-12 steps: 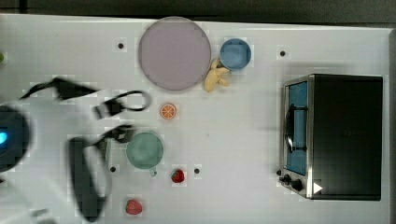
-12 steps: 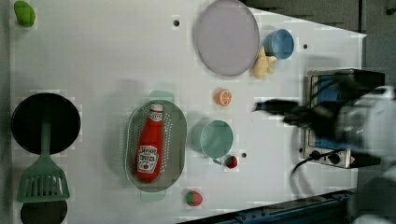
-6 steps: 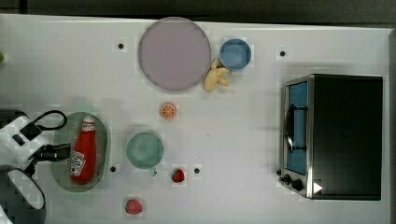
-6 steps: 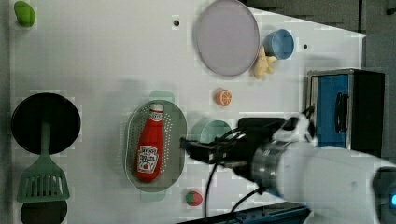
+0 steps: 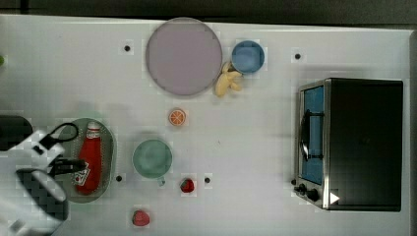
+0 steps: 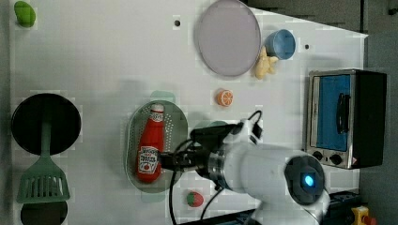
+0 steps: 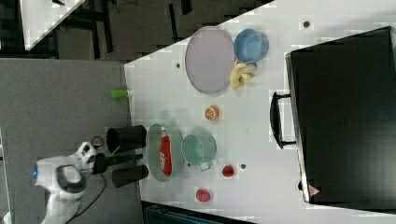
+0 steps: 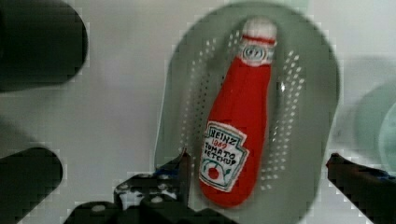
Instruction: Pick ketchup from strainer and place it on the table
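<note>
A Franka arm's gripper (image 8: 254,170) hangs above the lower, labelled end of the ketchup (image 8: 236,121), its two dark fingers (image 8: 180,170) spread wide on either side of the bottle and grasping nothing. The red squeeze bottle, white cap and white label showing, lies flat and lengthwise inside the pale mint-green strainer (image 8: 310,93), which sits on the white desk (image 5: 255,147).

In the top view the ketchup (image 5: 90,158) and strainer (image 5: 109,147) lie at the top view's left, with the gripper (image 5: 74,167) over the strainer's left rim and lower half. Just to the top view's right of the strainer stands a round green cup (image 5: 152,158); near it are two strawberries (image 5: 187,185), an orange half (image 5: 177,117), and farther up a large grey plate (image 5: 183,56), a blue bowl (image 5: 248,56) and a banana (image 5: 227,84) touching the plate's edge. A toaster oven (image 5: 351,143) occupies the top view's right.

The left view shows the gripper (image 6: 166,161) beside the label of the ketchup (image 6: 149,149) in the strainer (image 6: 176,126), with a black utensil holder and green spatula (image 6: 42,180) well apart at the left view's left, and a small green object (image 6: 24,13) in the far corner.

In the right view the gripper (image 7: 135,158) reaches toward the strainer (image 7: 153,154), where the ketchup (image 7: 165,151) lies.
</note>
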Controlling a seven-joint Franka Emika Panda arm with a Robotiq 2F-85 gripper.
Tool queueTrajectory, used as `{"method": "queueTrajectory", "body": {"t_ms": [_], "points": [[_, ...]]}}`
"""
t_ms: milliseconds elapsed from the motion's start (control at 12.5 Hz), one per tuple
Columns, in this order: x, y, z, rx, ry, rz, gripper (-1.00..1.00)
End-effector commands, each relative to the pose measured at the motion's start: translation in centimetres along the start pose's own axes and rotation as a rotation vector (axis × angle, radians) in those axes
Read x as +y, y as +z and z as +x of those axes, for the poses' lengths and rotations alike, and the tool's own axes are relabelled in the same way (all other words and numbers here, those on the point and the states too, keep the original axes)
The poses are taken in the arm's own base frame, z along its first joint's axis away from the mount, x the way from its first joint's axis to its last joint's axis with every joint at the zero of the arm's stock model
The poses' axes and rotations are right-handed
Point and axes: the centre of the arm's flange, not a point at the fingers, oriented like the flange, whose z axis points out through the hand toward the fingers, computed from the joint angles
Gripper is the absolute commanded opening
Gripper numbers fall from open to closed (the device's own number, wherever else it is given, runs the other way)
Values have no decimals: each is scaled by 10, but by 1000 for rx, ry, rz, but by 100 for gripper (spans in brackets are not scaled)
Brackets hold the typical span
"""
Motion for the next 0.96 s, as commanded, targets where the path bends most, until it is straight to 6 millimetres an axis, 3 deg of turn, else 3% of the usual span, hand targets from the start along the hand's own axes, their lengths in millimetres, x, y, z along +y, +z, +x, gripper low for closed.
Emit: {"method": "queueTrajectory", "body": {"t_ms": [80, 560, 800, 880, 960], "points": [[13, 39, 8, -6, 102, 22, 100], [11, 116, 3, -72, 167, 51, 100], [12, 142, 4, -67, 154, 56, 100], [15, 150, 4, -70, 148, 46, 91], [16, 156, 3, -72, 140, 43, 68]]}}
